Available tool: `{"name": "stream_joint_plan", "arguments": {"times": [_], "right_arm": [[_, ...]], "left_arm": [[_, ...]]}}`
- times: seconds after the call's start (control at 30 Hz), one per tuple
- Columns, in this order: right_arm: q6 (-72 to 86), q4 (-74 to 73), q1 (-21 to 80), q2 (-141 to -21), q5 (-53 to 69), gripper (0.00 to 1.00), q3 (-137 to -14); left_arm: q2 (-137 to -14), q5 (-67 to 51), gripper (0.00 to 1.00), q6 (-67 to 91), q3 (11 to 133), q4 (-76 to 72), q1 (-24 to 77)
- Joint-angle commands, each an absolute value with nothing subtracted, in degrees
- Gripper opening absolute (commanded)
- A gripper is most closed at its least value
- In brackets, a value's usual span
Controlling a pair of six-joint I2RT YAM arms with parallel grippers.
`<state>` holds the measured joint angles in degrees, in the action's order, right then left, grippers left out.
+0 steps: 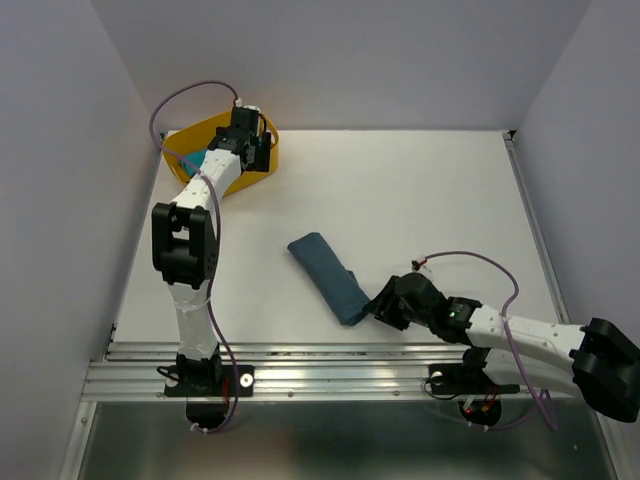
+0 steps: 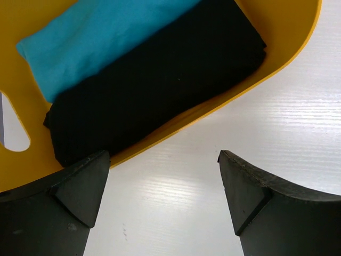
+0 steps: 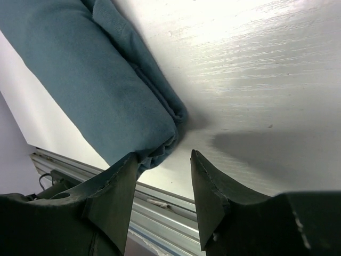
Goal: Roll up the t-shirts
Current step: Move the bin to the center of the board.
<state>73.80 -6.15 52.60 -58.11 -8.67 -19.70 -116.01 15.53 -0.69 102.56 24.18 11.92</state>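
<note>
A slate-blue t-shirt lies rolled into a long bundle on the white table, slanting from centre toward the front. My right gripper is open at the roll's near end; in the right wrist view the roll lies just beyond the left fingertip, nothing between the jaws. My left gripper is open over the yellow basket's near rim at the back left. The left wrist view shows a folded black t-shirt and a turquoise t-shirt lying in the basket.
The yellow basket sits at the table's back left corner. Aluminium rails run along the front edge, just in front of the roll's near end. Grey walls close in on the left, right and back.
</note>
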Motion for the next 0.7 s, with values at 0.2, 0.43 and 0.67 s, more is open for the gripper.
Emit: {"name": "stream_joint_plan", "arguments": {"times": [0.2,0.43,0.67], "right_arm": [[72.95,-8.96,53.09,-58.88,-10.11,0.50,-20.74],[72.95,-8.96,53.09,-59.33,-10.11,0.50,-20.83],[72.77,-8.96,53.09,-59.94,-10.37,0.50,-21.53]], "left_arm": [[-119.17,10.47,0.86,-5.63,105.64,20.56,10.90],[-120.85,4.84,0.84,-5.27,107.58,22.23,10.99],[-120.06,-2.46,0.83,-4.39,107.93,22.85,12.21]]}}
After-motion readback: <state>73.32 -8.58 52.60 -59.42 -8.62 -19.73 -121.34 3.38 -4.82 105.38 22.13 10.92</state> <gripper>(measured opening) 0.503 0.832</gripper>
